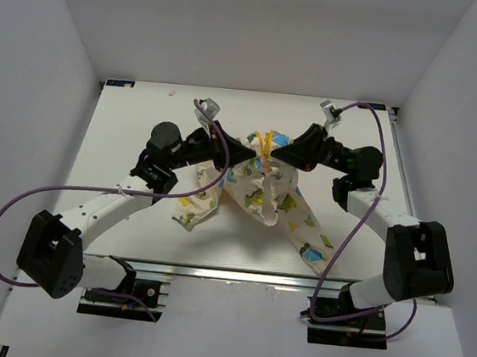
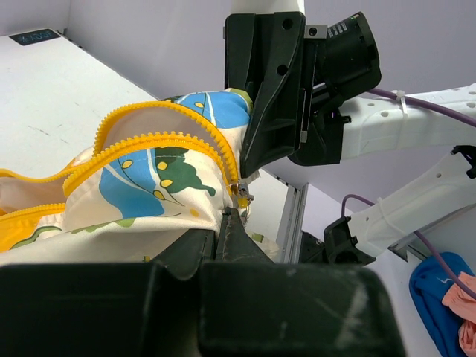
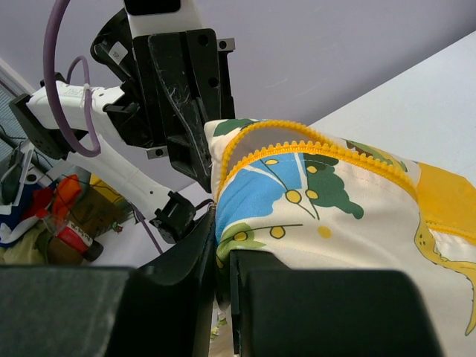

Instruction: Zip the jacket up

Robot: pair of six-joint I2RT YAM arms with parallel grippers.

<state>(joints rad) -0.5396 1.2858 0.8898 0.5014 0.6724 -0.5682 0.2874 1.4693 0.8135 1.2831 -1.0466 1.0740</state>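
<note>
Cream jacket [image 1: 277,203], long axis far-to-near, yellow zipper [image 1: 265,145] end raised farthest

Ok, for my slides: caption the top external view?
Left gripper and right gripper hold up a cream cartoon-print jacket at its yellow zipper.

The left arm [image 1: 103,209] and right arm [image 1: 371,203] have white links dotted with small holes and black joints. The left claw [image 3: 210,175] and right claw [image 2: 242,172] are scuffed matte black with screws. Behind each trails a zip-tied purple cable [image 3: 49,37].
</note>
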